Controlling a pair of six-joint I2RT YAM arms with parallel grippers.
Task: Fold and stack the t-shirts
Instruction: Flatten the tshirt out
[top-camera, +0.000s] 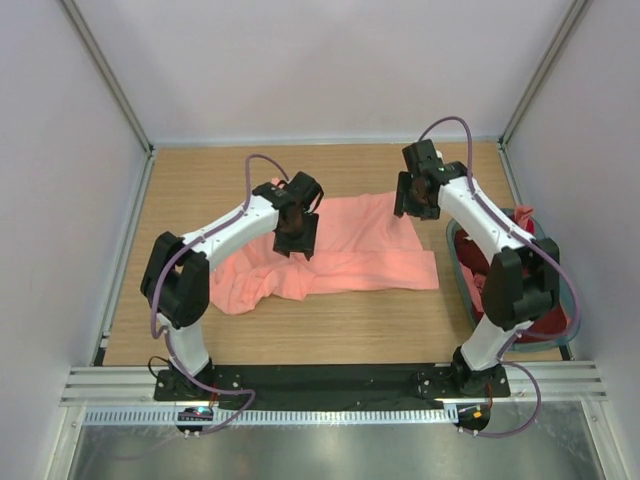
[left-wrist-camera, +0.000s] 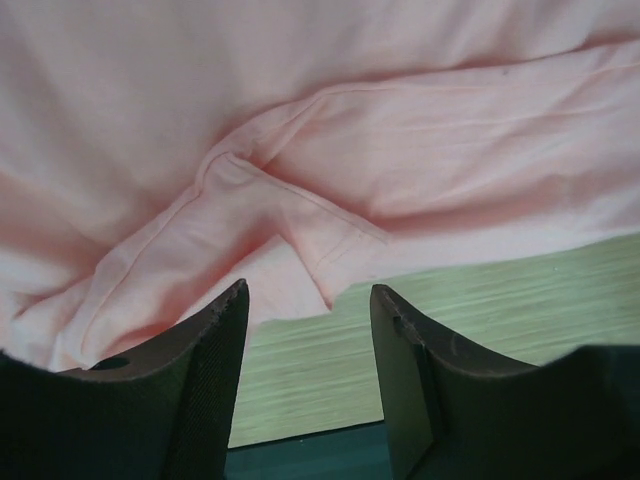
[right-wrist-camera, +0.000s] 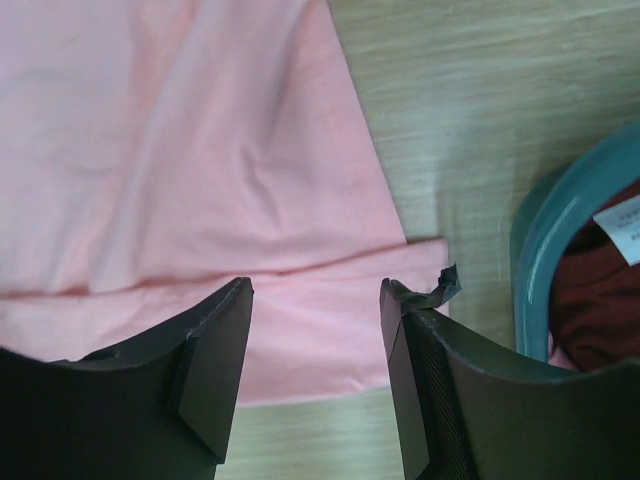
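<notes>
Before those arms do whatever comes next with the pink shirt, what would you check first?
1. The left gripper open and empty: ok.
2. The right gripper open and empty: ok.
3. The pink t-shirt wholly on the table: ok.
4. Shirt smooth all over: not ok, bunched near the left arm.
5. The maroon t-shirt out of the way in the basket: ok.
6. Number of shirts left in the basket: cannot tell.
</notes>
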